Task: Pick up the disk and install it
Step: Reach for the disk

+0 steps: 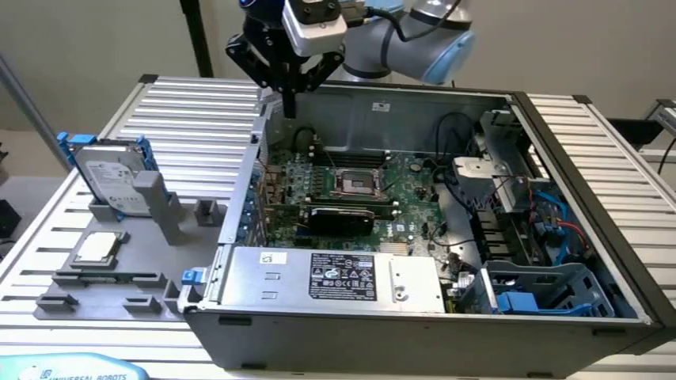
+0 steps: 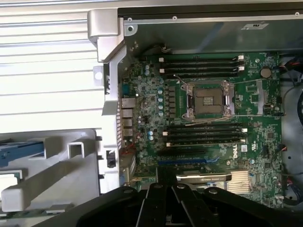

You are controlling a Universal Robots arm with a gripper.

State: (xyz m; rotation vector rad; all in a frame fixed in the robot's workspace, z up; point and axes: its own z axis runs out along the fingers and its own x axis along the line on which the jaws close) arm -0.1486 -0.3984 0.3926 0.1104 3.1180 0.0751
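Observation:
The disk (image 1: 109, 180), silver-grey with a white label and clipped in a blue frame, stands upright in a grey holder (image 1: 142, 212) on the table at the exterior view's left. Its blue frame (image 2: 21, 151) shows blurred in the wrist view beside the case wall. My gripper (image 1: 287, 101) hangs above the far left corner of the open computer case (image 1: 423, 317), well away from the disk. Its black fingers (image 2: 156, 198) meet over the motherboard (image 2: 203, 123), shut on nothing.
A small square silver chip (image 1: 97, 247) lies on the grey fixture in front of the disk. Inside the case are a long silver box with a black label (image 1: 338, 277), cables (image 1: 496, 198) and a blue plastic drive bay (image 1: 544, 289) at the near right corner.

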